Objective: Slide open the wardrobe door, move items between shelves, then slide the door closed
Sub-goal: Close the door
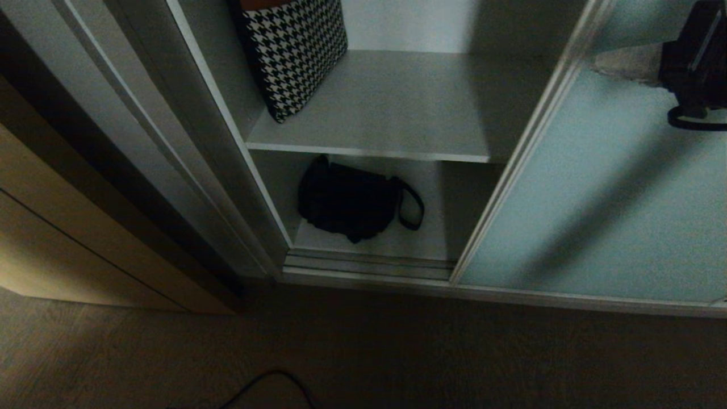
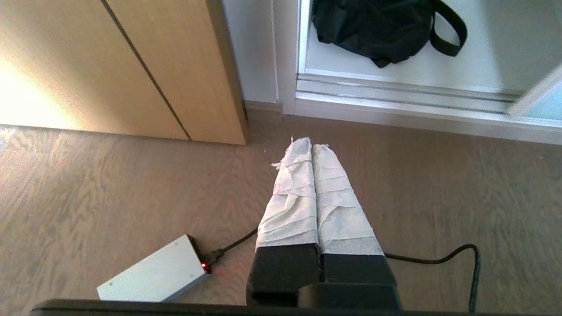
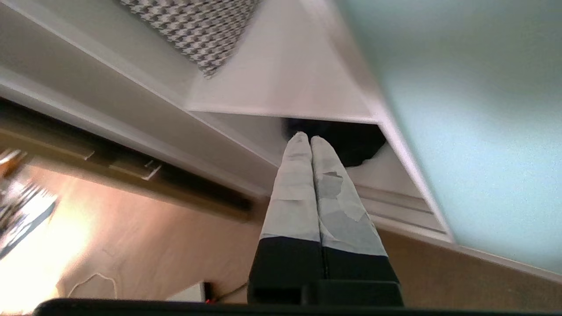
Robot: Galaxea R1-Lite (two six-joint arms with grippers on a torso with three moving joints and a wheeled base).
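The sliding wardrobe door [image 1: 596, 199], frosted teal glass in a silver frame, stands slid to the right, leaving the left half of the wardrobe open. A black fabric bundle [image 1: 352, 199] with a looped strap lies on the bottom shelf [image 1: 426, 241], under the upper shelf [image 1: 397, 113]. My right gripper [image 3: 309, 138] is shut and empty, held in front of the glass door, with the bundle [image 3: 355, 145] beyond its tips. Only the pale fingers and a dark part of the right arm [image 1: 696, 62] show in the head view, before the door. My left gripper [image 2: 311, 142] is shut and empty, low over the wooden floor.
A houndstooth cushion [image 1: 295, 51] leans at the left of the upper shelf. A beige wooden cabinet [image 2: 131, 66] stands left of the wardrobe. On the floor lie a silver box [image 2: 153, 276] and a black cable [image 2: 461, 259]. The door track [image 2: 395, 87] runs along the wardrobe's foot.
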